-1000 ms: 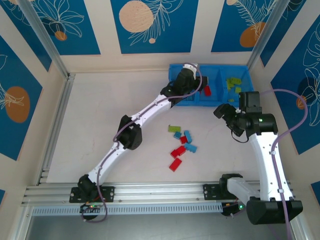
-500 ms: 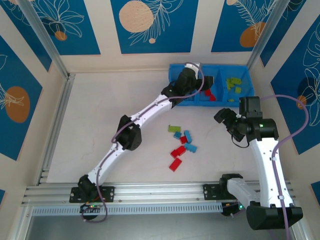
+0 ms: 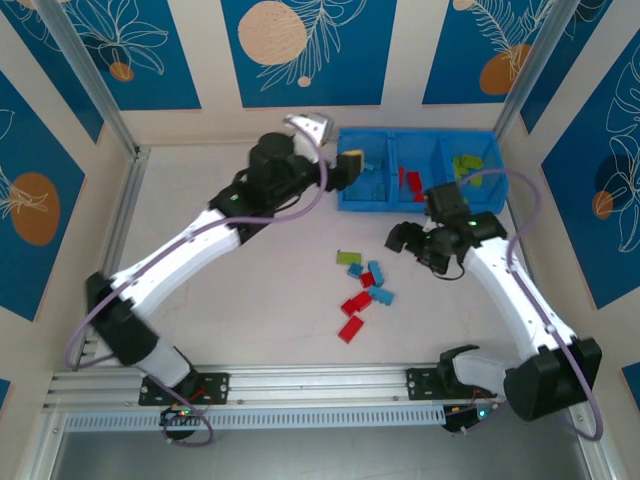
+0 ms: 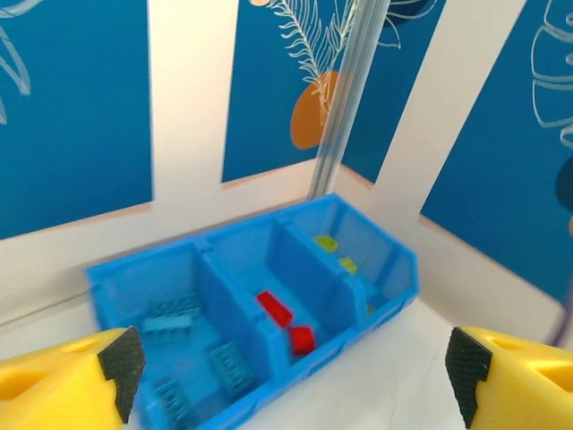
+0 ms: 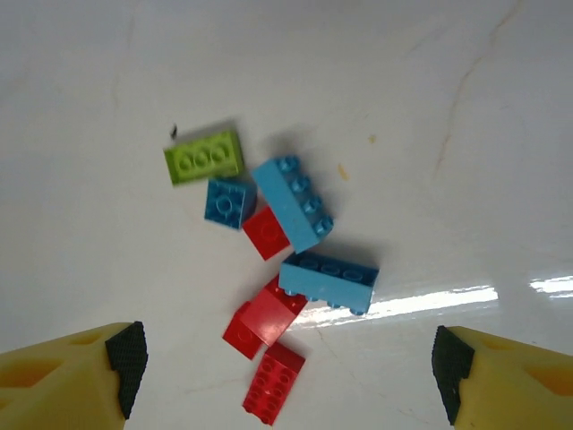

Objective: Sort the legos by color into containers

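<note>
Legos (image 5: 291, 202) lie in a small heap on the bench (image 5: 466, 107): red, light blue, one lime green, several touching. Right jaws hang above them, spread, fingertips (image 5: 67, 376) pinching nothing. Left jaws, also spread and empty, face the blue tray (image 4: 134, 282); its compartments hold light blue bricks (image 4: 170, 324), red bricks (image 4: 276, 309) and lime green bricks (image 4: 325, 243) separately.

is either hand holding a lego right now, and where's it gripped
Nothing is held. The left hand is open, empty, facing the tray; the right hand is open above the loose legos.
</note>
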You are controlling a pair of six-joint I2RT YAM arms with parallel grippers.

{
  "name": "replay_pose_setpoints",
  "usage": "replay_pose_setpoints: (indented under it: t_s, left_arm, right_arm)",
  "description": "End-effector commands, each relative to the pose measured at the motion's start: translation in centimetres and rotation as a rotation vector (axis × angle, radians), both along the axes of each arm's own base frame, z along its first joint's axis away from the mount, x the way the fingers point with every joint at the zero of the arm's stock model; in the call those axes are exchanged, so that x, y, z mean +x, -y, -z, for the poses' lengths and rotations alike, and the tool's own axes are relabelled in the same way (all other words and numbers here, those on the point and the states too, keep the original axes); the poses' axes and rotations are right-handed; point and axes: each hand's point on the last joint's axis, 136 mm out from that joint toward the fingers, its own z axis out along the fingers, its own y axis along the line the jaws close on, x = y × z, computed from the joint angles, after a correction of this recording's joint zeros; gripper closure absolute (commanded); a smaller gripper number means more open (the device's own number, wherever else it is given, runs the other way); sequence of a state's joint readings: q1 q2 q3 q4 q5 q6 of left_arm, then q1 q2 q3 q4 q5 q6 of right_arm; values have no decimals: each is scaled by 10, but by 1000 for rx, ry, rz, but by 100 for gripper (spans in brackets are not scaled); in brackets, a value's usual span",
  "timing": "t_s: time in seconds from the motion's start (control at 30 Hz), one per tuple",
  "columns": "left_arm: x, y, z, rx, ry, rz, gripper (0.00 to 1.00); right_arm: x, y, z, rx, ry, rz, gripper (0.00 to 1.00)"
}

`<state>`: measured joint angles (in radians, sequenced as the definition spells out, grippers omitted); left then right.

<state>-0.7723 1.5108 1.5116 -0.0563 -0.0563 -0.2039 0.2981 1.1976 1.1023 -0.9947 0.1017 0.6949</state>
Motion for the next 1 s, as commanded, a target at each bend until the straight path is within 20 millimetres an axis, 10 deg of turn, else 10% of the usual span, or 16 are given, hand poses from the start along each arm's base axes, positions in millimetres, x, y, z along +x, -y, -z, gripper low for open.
replay_pose_setpoints:
  t_s: [0.0, 0.23, 0.6, 0.73, 0.97]
  left_arm:
    - [-17, -40, 67, 266, -66, -50, 11]
    - [-51, -77, 122, 313, -199, -82, 9]
    - [-46, -69, 141, 278, -270, -97, 5]
    - [-44, -65, 142, 278, -274, -84, 4]
    - [-43, -63, 140, 298, -268, -75, 3]
  right_arm:
    - [2, -19, 28, -43, -34, -103, 16]
    - [39, -35, 90, -155, -86, -171, 26]
    - [46, -37, 145, -210, -203, -182, 64]
    - [54, -28, 116, -251, -140, -147, 81]
    - [121, -32, -17, -254, 303, -102, 84]
